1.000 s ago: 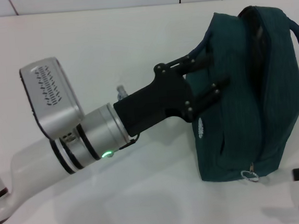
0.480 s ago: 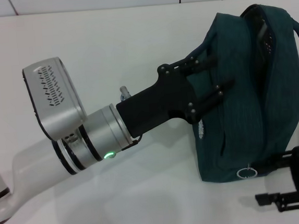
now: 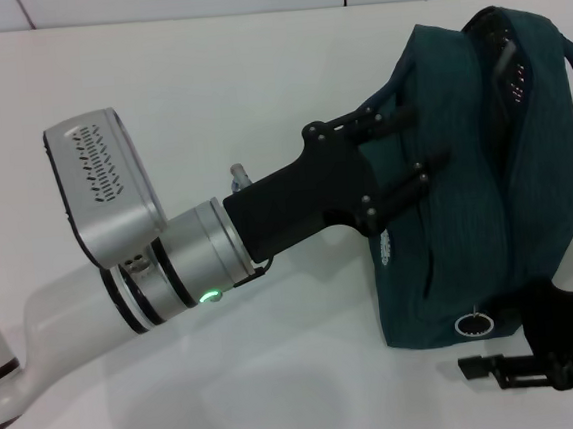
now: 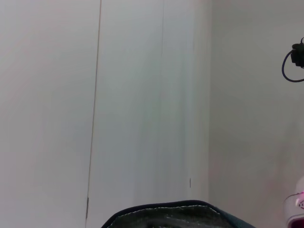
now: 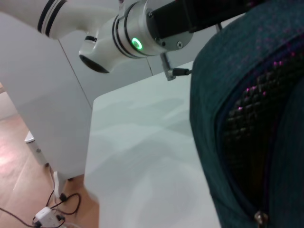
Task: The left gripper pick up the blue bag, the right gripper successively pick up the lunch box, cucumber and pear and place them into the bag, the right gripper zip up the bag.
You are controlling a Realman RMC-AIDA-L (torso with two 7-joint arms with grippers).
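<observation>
The blue bag stands on the white table at the right, its top partly open. Its metal ring pull hangs at the near lower corner. My left gripper reaches in from the left, its two fingers set apart around a fold of the bag's side. My right gripper comes in at the bottom right, fingers apart, tips just beside the ring pull. The right wrist view shows the bag close up, with a zipper pull. The lunch box, cucumber and pear are out of view.
The white table runs back to a tiled wall. The left wrist view shows the bag's top edge in front of a white wall. The right wrist view shows the table's edge, with floor and cables below.
My right gripper has come in from the right edge and moved left up to the ring pull. The left arm and bag shifted slightly up and right, then held still.
</observation>
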